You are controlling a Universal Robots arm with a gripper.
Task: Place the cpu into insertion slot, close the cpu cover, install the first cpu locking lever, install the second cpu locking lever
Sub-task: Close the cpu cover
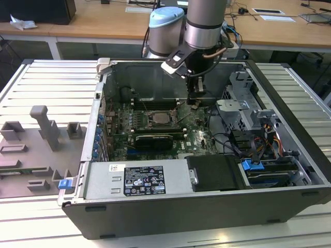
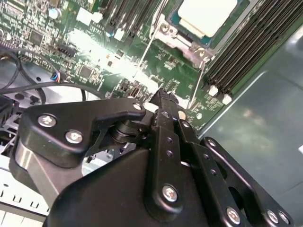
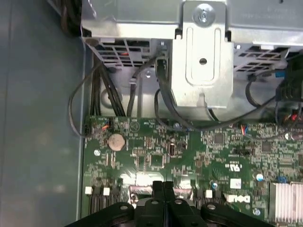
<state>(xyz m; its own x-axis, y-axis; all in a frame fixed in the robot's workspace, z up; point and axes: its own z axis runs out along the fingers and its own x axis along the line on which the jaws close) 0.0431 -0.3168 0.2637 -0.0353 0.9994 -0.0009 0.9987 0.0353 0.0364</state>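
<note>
- cpu [image 2: 207,14], a flat square chip with a dull beige metal top, lay seated in the insertion slot [image 1: 153,114] on the glossy green circuit board [image 3: 156,161].
- We saw the cpu cover [image 2: 189,41], a thin silvery frame, lying flat around the chip, whose top showed through the square window.
- Two thin bright wire levers [image 2: 146,54] stuck out from the socket's end.
- We found the jaws of the matte black gripper [image 3: 163,185] pressed together, the two fingers meeting along a hairline seam, with nothing visible pinched between them.
- Its tip hung low over the board just beside a corner of the socket, near the end of one lever; we could not tell whether it touched.
- In the exterior view the arm reached down into the open dark steel case [image 1: 181,222], which rested on a ribbed metal desk [image 1: 41,82].
- A round silver coin cell [image 3: 116,141] and a folded sheet-metal cage [image 3: 203,61] sat elsewhere inside the case.
</note>
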